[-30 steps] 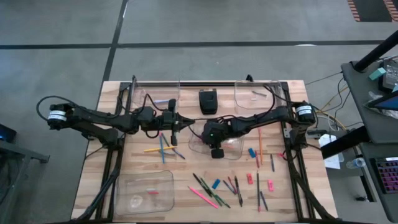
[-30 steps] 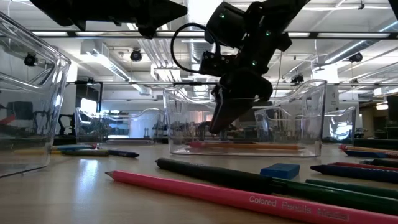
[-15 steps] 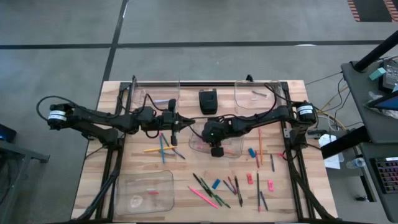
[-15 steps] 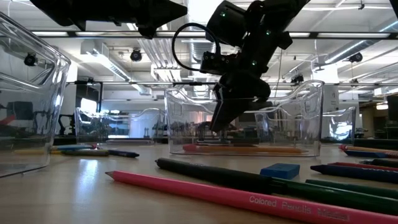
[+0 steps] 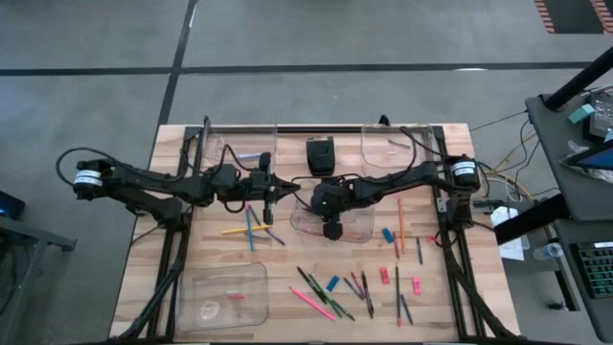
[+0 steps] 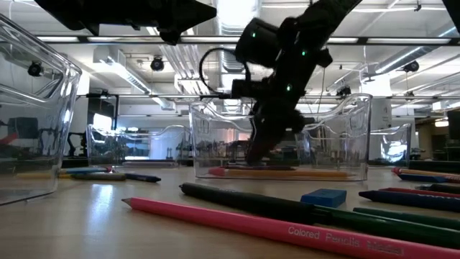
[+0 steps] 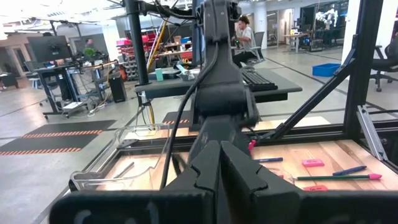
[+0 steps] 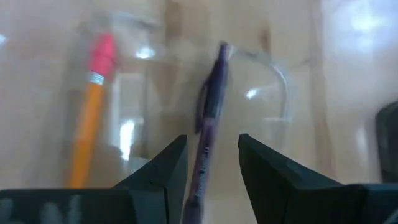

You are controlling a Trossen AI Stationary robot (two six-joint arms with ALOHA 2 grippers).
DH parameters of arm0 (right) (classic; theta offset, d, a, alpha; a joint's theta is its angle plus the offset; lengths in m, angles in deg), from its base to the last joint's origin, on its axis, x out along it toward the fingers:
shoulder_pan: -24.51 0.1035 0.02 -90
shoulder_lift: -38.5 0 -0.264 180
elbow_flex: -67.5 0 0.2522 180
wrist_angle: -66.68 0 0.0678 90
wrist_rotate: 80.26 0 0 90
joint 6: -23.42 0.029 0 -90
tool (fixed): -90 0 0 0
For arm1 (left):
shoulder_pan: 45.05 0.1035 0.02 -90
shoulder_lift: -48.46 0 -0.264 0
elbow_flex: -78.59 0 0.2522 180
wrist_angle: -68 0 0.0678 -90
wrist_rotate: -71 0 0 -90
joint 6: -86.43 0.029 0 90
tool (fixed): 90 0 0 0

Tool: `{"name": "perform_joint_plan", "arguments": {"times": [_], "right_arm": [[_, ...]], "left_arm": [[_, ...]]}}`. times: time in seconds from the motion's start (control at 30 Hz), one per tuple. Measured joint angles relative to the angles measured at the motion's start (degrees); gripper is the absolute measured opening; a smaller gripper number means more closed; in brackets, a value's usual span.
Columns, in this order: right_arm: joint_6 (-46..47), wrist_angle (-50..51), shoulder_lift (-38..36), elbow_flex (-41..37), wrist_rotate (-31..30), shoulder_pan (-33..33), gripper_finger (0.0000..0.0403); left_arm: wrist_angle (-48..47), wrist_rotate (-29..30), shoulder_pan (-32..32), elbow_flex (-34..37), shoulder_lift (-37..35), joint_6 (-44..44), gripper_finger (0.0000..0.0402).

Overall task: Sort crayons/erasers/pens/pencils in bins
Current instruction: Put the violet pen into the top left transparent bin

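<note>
My right gripper reaches slanting down into the middle clear bin, its fingers open. In the right wrist view a purple pen runs between and beyond its fingertips, beside an orange pencil with a pink end that lies on the bin's floor. My left gripper hangs shut and level above the table, left of that bin, holding nothing. More pencils, pens, crayons and erasers lie loose on the wood near the front. My right gripper has the purple pen's near end running between its open fingers, close to one of them. I cannot tell whether that finger touches the pen. The rest of the pen lies along the bin, pointing away from the fingers.
Two clear bins stand at the far edge with a black box between them. Another bin sits near front left. Several pencils lie below my left gripper. A pink pencil and a blue eraser lie close to the low camera.
My right gripper has sunk deeper into the middle bin and tipped steeper, its fingertips now close above the bin's floor.
</note>
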Motion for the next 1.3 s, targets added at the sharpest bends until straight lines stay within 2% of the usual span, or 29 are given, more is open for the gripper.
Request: {"name": "perform_joint_plan", "arguments": {"times": [0.2,0.47,0.8,1.3], "right_arm": [[-0.34,0.53,2.16,0.00,-3.75,-0.51,0.0134],[2.02,1.38,3.26,0.07,-2.18,-1.00,0.0125],[4.75,4.20,3.26,0.05,-1.26,-1.27,0.0020],[8.97,7.18,-0.74,2.46,-2.25,-1.16,0.0013]], "left_arm": [[0.00,-0.01,0.00,0.00,0.00,0.00,0.0000],[0.00,-0.01,0.01,0.00,0.00,0.00,0.0000],[-0.02,-0.02,0.00,0.00,0.00,-0.04,0.0000],[-0.02,-0.02,0.00,0.00,0.00,-0.04,0.0000]]}}
